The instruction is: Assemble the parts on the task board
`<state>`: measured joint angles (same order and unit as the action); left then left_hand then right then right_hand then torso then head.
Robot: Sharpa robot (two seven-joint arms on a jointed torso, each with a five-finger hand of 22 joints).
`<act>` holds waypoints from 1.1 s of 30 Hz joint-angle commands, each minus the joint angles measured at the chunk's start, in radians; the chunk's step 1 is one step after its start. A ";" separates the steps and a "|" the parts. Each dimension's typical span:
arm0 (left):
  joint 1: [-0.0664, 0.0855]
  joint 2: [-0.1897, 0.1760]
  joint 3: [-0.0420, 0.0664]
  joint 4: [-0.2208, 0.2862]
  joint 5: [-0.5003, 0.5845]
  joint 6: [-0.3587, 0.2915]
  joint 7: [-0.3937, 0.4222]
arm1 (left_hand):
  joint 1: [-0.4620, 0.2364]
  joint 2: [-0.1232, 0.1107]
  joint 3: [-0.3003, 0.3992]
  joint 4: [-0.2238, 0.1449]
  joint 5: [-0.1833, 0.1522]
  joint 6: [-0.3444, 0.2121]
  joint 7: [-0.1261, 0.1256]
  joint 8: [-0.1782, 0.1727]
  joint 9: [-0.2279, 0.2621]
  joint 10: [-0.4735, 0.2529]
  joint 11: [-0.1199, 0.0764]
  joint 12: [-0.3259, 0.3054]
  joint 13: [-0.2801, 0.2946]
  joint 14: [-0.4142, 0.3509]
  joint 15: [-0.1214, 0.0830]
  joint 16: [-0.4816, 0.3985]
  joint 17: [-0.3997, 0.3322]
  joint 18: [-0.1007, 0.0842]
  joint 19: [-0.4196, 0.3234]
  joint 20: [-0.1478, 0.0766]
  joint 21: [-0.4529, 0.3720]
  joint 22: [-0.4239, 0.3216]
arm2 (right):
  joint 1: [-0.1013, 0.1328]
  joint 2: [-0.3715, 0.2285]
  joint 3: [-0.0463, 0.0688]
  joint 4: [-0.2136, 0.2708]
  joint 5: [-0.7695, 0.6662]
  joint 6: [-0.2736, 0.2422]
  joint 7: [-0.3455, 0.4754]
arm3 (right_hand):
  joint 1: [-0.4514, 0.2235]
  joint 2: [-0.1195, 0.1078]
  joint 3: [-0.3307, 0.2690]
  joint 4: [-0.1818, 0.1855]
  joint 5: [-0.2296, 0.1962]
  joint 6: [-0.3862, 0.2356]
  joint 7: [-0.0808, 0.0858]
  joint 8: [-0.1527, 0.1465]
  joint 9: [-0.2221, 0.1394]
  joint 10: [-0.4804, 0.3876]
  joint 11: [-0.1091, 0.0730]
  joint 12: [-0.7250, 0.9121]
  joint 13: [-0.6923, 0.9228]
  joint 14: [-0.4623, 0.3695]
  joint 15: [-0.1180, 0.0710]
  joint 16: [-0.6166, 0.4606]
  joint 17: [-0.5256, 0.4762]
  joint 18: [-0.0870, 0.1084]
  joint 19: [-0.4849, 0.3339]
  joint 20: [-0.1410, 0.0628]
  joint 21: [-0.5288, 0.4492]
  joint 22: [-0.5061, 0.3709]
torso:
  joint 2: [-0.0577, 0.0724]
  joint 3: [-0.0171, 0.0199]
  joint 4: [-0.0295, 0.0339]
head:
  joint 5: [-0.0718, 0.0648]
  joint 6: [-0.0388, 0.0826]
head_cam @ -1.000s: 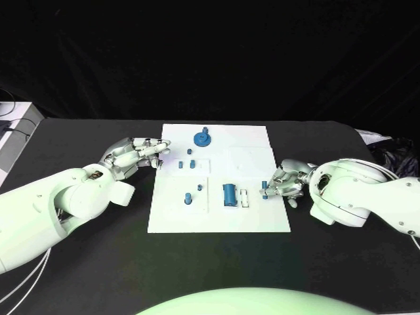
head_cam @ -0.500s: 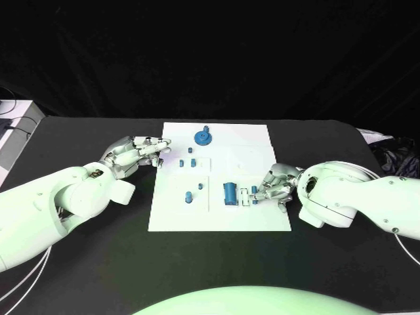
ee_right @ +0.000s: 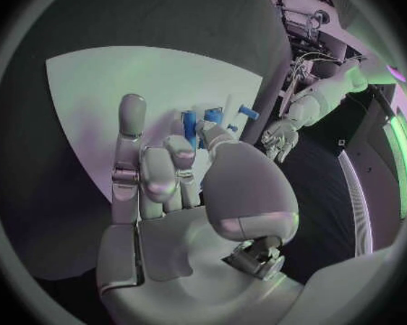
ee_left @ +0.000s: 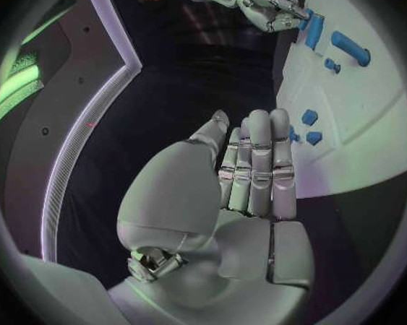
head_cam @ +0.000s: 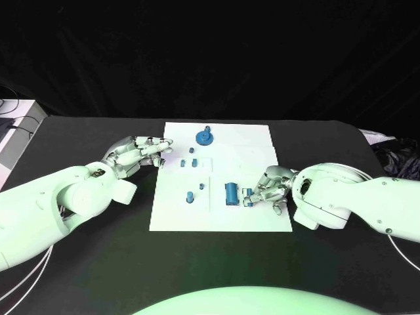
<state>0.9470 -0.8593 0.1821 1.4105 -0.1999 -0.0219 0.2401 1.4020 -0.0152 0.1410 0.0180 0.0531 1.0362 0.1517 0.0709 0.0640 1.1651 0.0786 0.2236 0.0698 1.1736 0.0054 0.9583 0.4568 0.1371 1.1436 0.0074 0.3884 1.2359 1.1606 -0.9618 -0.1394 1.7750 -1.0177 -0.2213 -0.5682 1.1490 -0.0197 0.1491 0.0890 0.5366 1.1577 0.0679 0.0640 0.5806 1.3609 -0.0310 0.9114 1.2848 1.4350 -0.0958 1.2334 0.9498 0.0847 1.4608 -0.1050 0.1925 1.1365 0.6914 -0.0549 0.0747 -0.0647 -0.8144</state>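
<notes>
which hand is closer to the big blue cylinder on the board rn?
Right. The right hand is over the board's right side, right beside the cylinder. The left hand rests at the board's left edge, farther back.

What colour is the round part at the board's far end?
Blue round part, clearest in the head view.

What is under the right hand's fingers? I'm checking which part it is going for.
The right hand hovers over the task board beside the big blue cylinder. What it has in its fingers is a blue peg.

White task board (head_cam: 248, 157), blue parts (head_cam: 231, 193), black table (head_cam: 87, 262).
</notes>
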 commanded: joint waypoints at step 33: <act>0.000 0.001 0.001 0.001 0.004 0.009 0.000 | -0.005 0.000 -0.002 0.000 0.003 -0.007 0.000 0.000 0.001 0.004 -0.001 0.004 0.001 -0.002 0.001 -0.004 -0.001 -0.014 0.009 0.000 -0.008 0.002 | -0.003 0.027 0.000 -0.043 -0.007 0.038 -0.003 | 0.041 0.039 0.073 -0.270 -0.056 0.000 -0.018 0.001 -0.013 -0.005 -0.009 -0.004 -0.010 0.005 -0.002 -0.011 -0.005 0.006 0.041 -0.004 -0.032 -0.033 | 0.000 -0.0003 -0.0002 | 0.006 -0.007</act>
<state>0.9470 -0.8593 0.1821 1.4097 -0.2001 -0.0221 0.2358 1.4020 -0.0152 0.1410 0.0180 0.0531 1.0363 0.1517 0.0709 0.0640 1.1651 0.0786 0.2236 0.0698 1.1736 0.0054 0.9583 0.4568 0.1371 1.1436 0.0074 0.3844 1.2365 1.1633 -0.9371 -0.1357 1.7307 -1.0179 -0.2030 -0.5680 1.1741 0.0136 0.0544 -0.0059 0.4835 1.1587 0.0559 0.0632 0.5690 1.3576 -0.0337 0.9036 1.2746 1.4351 -0.0957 1.2257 0.9454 0.0892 1.4628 -0.1070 0.1668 1.1046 0.6913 -0.0549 0.0741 -0.0582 -0.8218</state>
